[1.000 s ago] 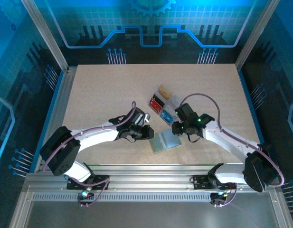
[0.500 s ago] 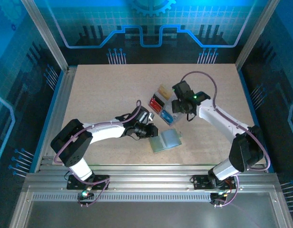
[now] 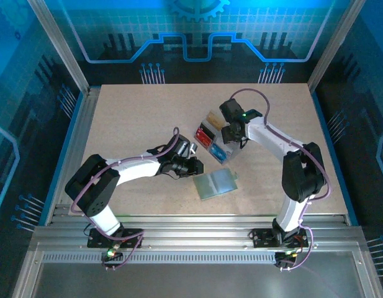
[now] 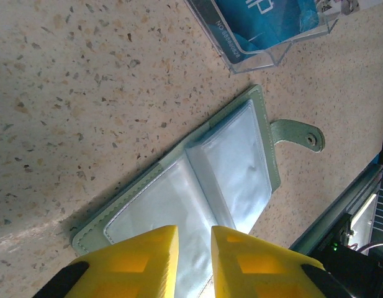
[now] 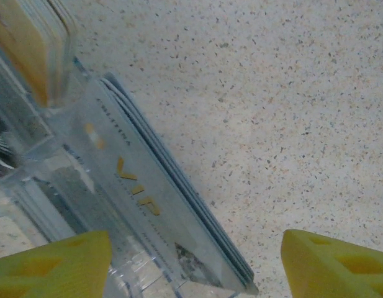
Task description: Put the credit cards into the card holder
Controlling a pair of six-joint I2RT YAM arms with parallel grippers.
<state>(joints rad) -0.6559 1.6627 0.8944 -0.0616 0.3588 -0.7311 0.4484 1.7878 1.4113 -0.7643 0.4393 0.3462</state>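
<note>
The card holder (image 3: 217, 184) lies open and flat on the table, a sage-green wallet with clear sleeves (image 4: 197, 186) and a snap tab (image 4: 301, 134). My left gripper (image 3: 193, 167) sits at its left edge. Its yellow fingers (image 4: 148, 254) are nearly shut over the sleeves, with nothing between them. The credit cards stand in a clear tray (image 3: 211, 139): tan-gold (image 3: 214, 118), red (image 3: 205, 132) and blue (image 3: 219, 151). My right gripper (image 3: 229, 134) hangs open over the tray. A pale blue-grey "VIP" stack (image 5: 148, 198) lies between its wide-apart fingers (image 5: 54, 264), untouched.
The tray's clear corner with a blue card (image 4: 272, 22) lies just beyond the wallet. The tan-gold stack (image 5: 30, 49) stands in the compartment next to the pale one. Metal rails (image 3: 191, 226) run along the near table edge, and bare table stretches left and behind.
My right arm has swung from the wallet back over the tray, and its jaws have opened wide. The left gripper has stayed at the wallet's left edge.
</note>
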